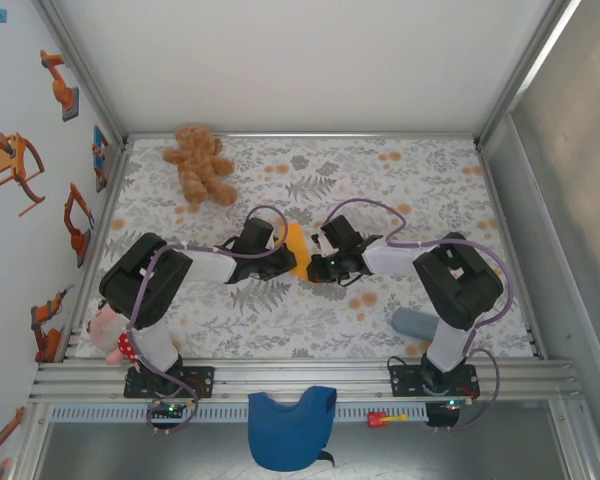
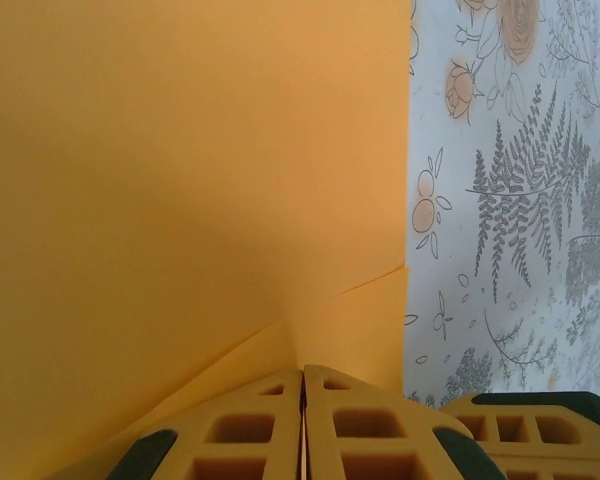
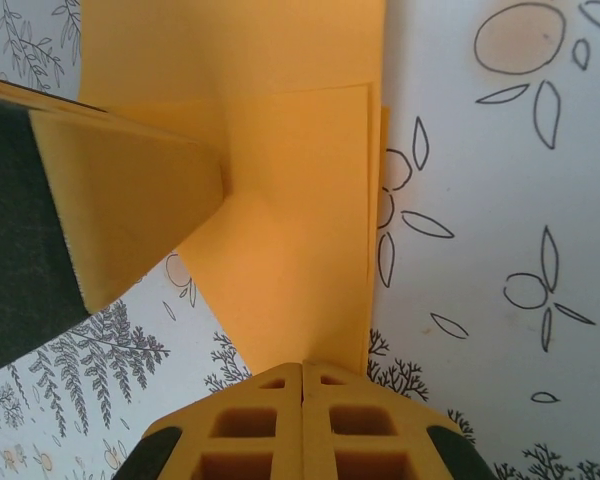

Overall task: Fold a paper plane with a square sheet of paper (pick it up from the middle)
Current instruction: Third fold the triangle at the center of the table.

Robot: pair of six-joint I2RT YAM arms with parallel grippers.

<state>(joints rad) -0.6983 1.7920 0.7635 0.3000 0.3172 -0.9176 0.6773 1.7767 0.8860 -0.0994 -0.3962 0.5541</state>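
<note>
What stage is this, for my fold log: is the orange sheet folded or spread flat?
Folded: the orange sheet shows overlapping layers and creases, pinched by the left gripper and right gripper.

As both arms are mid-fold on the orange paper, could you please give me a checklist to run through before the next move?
1. Left claw shut on the orange paper: ok.
2. Right claw shut on the paper: ok.
3. Folded layers' edges flush: not ok. In the right wrist view a sliver of the lower layer sticks out past the upper edge.
4. Claws clear of each other: cannot tell. The left claw's finger sits very near the right claw.
5. Teddy bear away from the paper: ok.
</note>
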